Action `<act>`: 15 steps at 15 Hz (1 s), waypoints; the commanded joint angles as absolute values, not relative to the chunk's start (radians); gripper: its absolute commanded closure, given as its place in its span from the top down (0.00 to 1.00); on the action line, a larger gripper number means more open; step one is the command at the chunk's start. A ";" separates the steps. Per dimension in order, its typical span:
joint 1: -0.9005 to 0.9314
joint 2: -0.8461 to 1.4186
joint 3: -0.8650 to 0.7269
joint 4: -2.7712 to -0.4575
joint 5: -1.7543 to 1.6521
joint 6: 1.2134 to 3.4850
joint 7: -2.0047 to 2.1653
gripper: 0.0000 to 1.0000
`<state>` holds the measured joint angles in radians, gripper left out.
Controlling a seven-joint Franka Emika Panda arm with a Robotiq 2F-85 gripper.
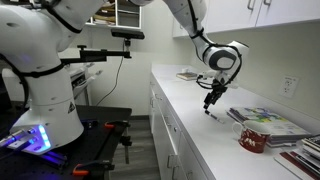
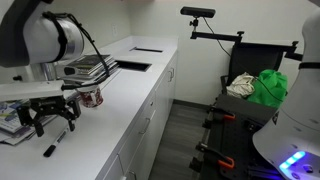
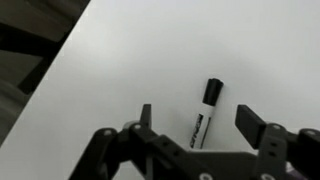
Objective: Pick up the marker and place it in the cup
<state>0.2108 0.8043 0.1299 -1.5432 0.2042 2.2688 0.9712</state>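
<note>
Well inside counter [image 3: 120,70] edge, marker [image 3: 204,112] beneath claw [image 3: 198,118].

Bright, even room light — soft wrist-view blur

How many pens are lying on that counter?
1. The marker lies on the white counter, right under the open claw and apart from the red mug. Another could be hidden among the stacked magazines.

— What colours sit under that black claw [image 3: 198,120]?
— A white marker [image 3: 210,92] with black lettering and a black cap, on a plain white countertop [image 3: 150,50].
— And off to the claw's side?
— A dark red mug [image 1: 253,138], pale markings.
</note>
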 commanded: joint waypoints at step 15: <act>0.303 1.041 0.024 -1.214 0.181 2.090 0.982 0.01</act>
